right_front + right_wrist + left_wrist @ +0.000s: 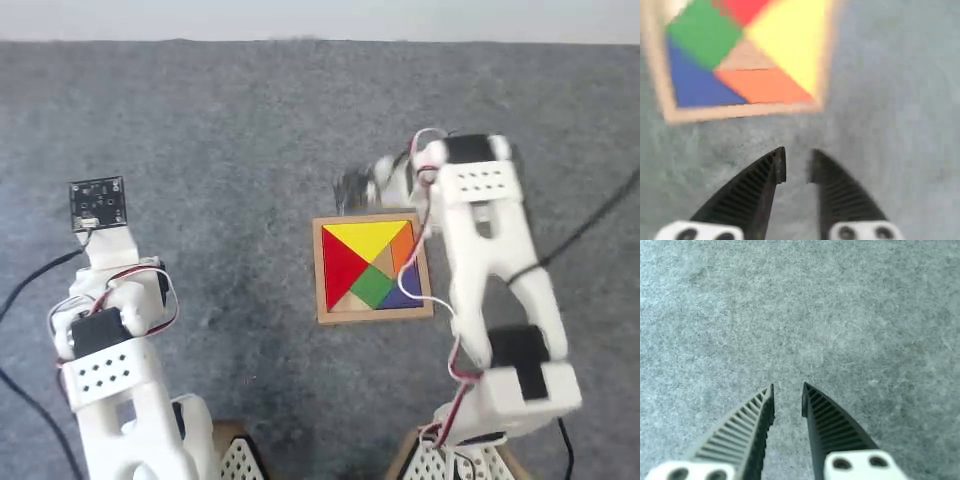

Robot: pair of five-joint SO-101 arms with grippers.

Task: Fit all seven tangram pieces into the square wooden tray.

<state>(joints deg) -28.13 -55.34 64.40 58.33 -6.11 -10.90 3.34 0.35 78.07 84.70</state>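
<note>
Coloured pieces [367, 240] are packed flat inside the wooden tray [322, 270] on the carpet [840, 300], so the fitting is judged done. The right gripper [797, 161] is held just beside the tray, the left gripper [788, 390] well apart over bare carpet; both are empty, with jaws narrowly parted.

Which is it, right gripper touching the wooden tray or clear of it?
Apart. The right wrist view shows bare grey carpet between the right gripper and the tray rim.

Soft, even light covers the grey carpet [220, 150], bright and flat. Faint shadows edge the tray [319, 270] and the arms [490, 270]. The right claw [352, 187] looks smeared from above; its own view blurs the tray.
</note>
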